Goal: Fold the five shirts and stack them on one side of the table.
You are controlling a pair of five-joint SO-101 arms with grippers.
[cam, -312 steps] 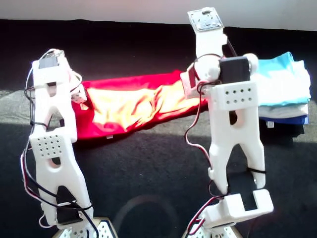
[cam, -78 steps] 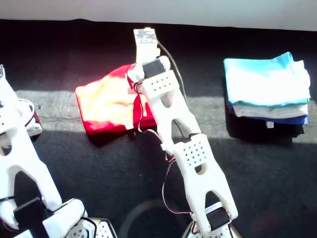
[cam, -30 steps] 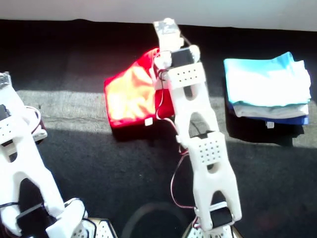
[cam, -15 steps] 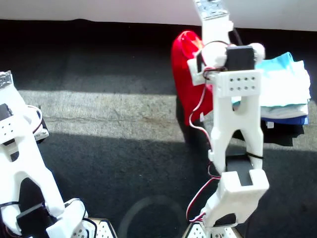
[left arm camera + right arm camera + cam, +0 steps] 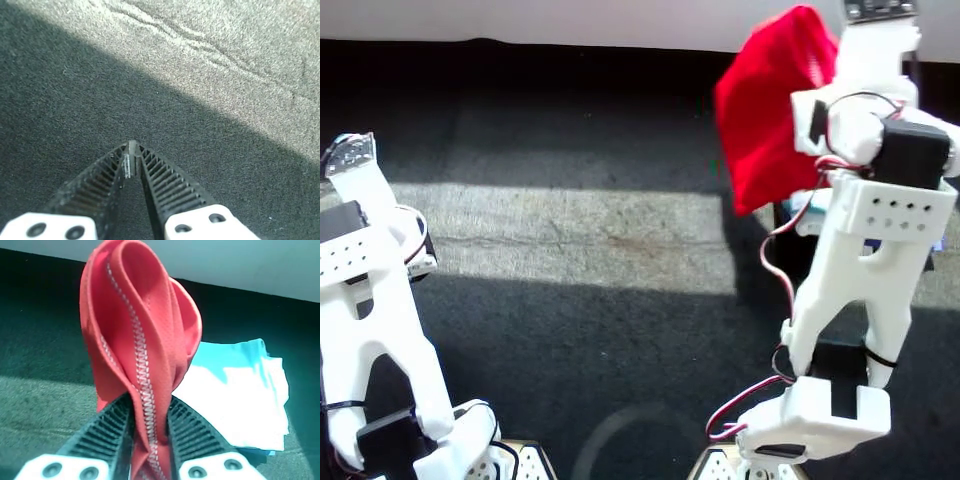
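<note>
At the left of the table point(image 5: 570, 230), your left gripper point(image 5: 131, 154) hangs just above the dark surface, its fingers pressed together on nothing; to the right, your right gripper point(image 5: 150, 402) clamps the red shirt point(image 5: 775, 100), lifted off the table; the bunched shirt's long axis runs steeply, its free end drooping toward the table; just beyond it lies the stack of folded shirts point(image 5: 235, 400), light blue on top.
</note>
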